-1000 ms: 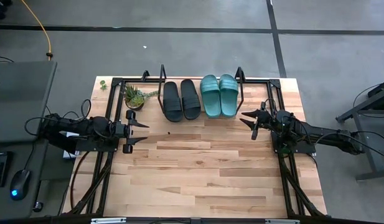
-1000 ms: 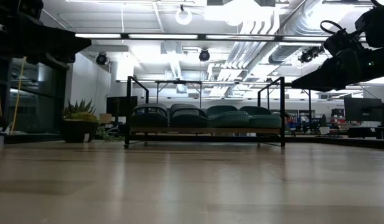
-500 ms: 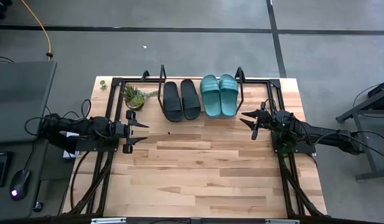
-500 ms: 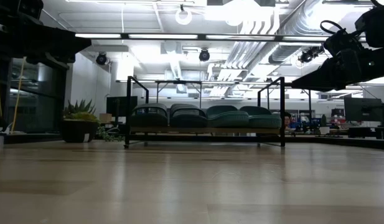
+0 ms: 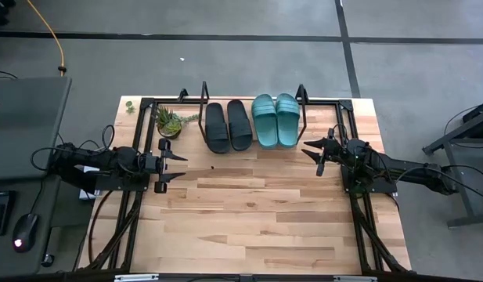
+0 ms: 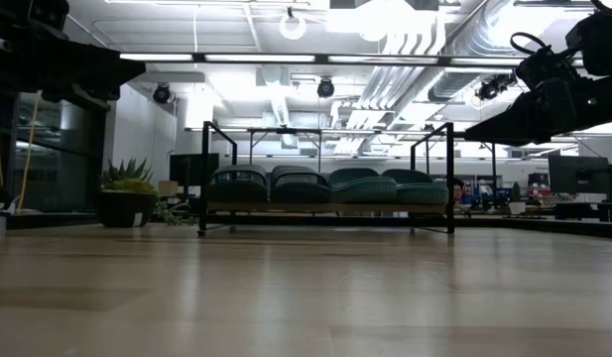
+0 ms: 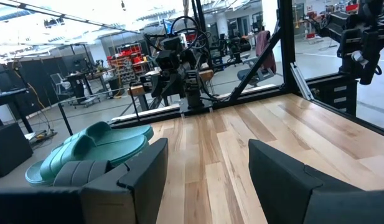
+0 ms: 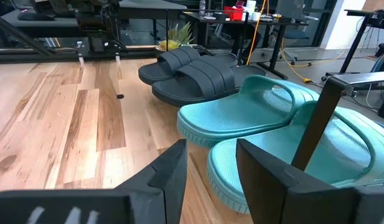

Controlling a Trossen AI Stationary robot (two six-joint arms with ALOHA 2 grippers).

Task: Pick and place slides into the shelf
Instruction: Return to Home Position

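Observation:
Two black slides (image 5: 228,124) and two teal-green slides (image 5: 275,120) lie side by side, soles down, on the shelf (image 5: 202,95), whose black wire end frames stand at the table's far edge. In the low view the slides (image 6: 330,186) sit in a row on the shelf board. My left gripper (image 5: 178,166) is open above the table's left part, near side of the shelf. My right gripper (image 5: 311,151) is open just right of the teal pair (image 8: 260,124), with nothing between its fingers. The left wrist view shows the teal slides (image 7: 92,146) beyond its open fingers.
A small potted plant (image 5: 169,123) stands left of the shelf at the far left. A small dark speck (image 5: 213,168) lies on the wood near the black slides. The black arm frames (image 5: 131,227) run along both table sides. Bare wood spans the table's middle and near part.

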